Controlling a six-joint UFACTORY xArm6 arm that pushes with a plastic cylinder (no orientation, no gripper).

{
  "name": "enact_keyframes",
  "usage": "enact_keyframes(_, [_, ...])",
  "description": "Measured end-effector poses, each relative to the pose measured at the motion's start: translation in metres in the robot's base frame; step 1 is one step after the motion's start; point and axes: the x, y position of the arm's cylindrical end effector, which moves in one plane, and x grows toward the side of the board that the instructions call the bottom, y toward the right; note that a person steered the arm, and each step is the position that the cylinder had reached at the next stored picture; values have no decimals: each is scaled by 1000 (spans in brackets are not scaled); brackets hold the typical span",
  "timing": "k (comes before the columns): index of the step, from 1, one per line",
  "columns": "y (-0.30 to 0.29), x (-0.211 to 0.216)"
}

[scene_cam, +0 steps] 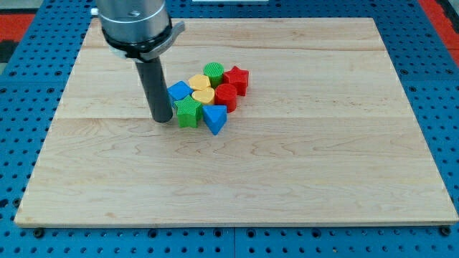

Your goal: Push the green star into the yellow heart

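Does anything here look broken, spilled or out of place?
Nothing stands out. The blocks sit upright in one tight cluster on the wooden board, the green star beside the yellow heart; my tip rests just left of the star.

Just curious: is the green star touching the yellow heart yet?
Yes. The green star sits against the yellow heart, with my tip at its left.

The arm (135, 21) is cut off by the view's top; the yellow heart (203, 96) is partly hidden.
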Motion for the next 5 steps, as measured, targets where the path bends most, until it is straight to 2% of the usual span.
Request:
enact_keyframes(2, [30,0])
enact_keyframes(5, [123,0])
